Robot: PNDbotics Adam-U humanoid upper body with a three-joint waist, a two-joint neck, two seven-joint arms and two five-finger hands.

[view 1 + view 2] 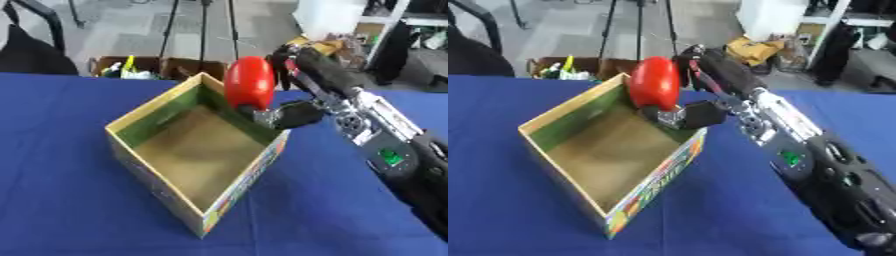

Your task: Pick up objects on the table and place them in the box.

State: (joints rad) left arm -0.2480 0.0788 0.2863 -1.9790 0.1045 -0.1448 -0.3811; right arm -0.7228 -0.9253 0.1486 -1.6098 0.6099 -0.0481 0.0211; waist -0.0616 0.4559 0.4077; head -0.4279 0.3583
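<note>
On blue desk [61,165], near edge: open cardboard box [198,150], nothing visible inside. Beyond, over box's far right wall: right robot hand [293,107], fingers curled around red ball [249,82]. Advice: shift ball toward box centre, lower, then release, keeping clear of rim.

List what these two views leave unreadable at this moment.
- Red object: identity unclear, blurred in both views.
- Right hand: its fingers behind the red object, grip hidden.
- Box print: smeared.
- Left hand: in neither view.
</note>
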